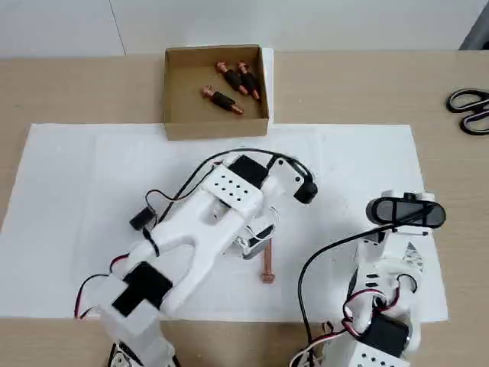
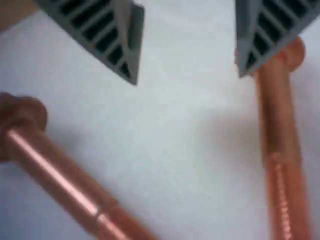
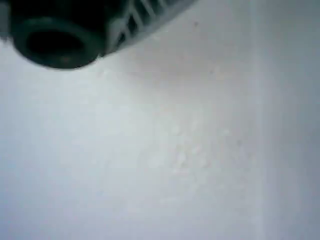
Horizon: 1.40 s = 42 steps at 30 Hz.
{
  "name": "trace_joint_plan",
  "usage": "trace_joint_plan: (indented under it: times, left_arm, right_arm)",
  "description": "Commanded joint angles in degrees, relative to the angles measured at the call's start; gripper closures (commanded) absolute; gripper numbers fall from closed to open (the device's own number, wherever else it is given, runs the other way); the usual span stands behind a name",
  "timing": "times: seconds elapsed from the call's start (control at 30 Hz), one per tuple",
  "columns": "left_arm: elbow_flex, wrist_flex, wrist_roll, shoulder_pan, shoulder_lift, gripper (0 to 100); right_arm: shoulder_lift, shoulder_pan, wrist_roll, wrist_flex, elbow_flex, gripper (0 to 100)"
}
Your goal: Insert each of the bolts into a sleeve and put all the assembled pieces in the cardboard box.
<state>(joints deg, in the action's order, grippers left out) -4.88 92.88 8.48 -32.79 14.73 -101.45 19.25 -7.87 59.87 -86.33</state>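
Three assembled pieces lie inside the cardboard box (image 1: 216,130) at the far side of the tabletop (image 1: 76,92): one (image 1: 223,99) nearer the front wall, and two more (image 1: 231,78) (image 1: 250,81) side by side behind it. The box stands just beyond the far edge of a white paper sheet (image 1: 76,199) that covers the middle of the tabletop.

The left arm (image 1: 191,237) stretches over the sheet from its near edge towards the middle, with the left gripper (image 2: 189,72) pointing down at the paper. Its jaws stand open, and bare paper shows between the two grey ribbed fingers (image 2: 100,35). Two loose copper bolts lie on the sheet beneath it. One bolt (image 2: 280,150) has its head at the tip of one finger, which overlaps it; whether they touch I cannot tell. The other bolt (image 2: 60,170) lies apart from the first, outside the opposite finger, with its shank running at a slant. In the high view a copper bolt (image 1: 267,264) pokes out from under the gripper, its head towards the near edge of the sheet.

The right arm (image 1: 382,306) sits near the right-hand near corner of the sheet. The right gripper (image 3: 107,30) hangs above the paper, and its jaws grip a black sleeve (image 3: 57,42) whose open end faces the wrist camera, pressed against a ribbed finger (image 3: 145,17).

A pair of scissors (image 1: 470,109) lies on the bare tabletop at the far right, well apart from everything else.
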Motion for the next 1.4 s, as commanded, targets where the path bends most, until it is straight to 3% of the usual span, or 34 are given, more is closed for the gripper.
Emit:
trace_joint_plan:
  times: [0.0, 0.17, 0.67, 1.03, 1.37]
  left_arm:
    - [0.13, -1.67, 0.09, 0.97, 4.13, 87]
    - [0.31, -3.96, 0.18, 2.99, 9.41, 87]
    - [3.91, -2.2, 0.18, 3.16, 6.77, 87]
    - [6.64, -2.2, 6.24, 12.92, 9.49, 87]
    - [13.05, -3.78, 6.77, 15.03, 10.02, 87]
  right_arm:
    - [-0.75, 0.57, 0.09, -1.1, 0.26, 99.0]
    - [-0.75, 0.57, 0.09, -1.1, 0.26, 99.0]
    - [-0.75, 0.57, 0.09, -1.1, 0.26, 99.0]
    - [-0.75, 0.57, 0.09, -1.1, 0.18, 99.0]
    - [-0.75, 0.57, 0.09, -1.1, 0.18, 99.0]
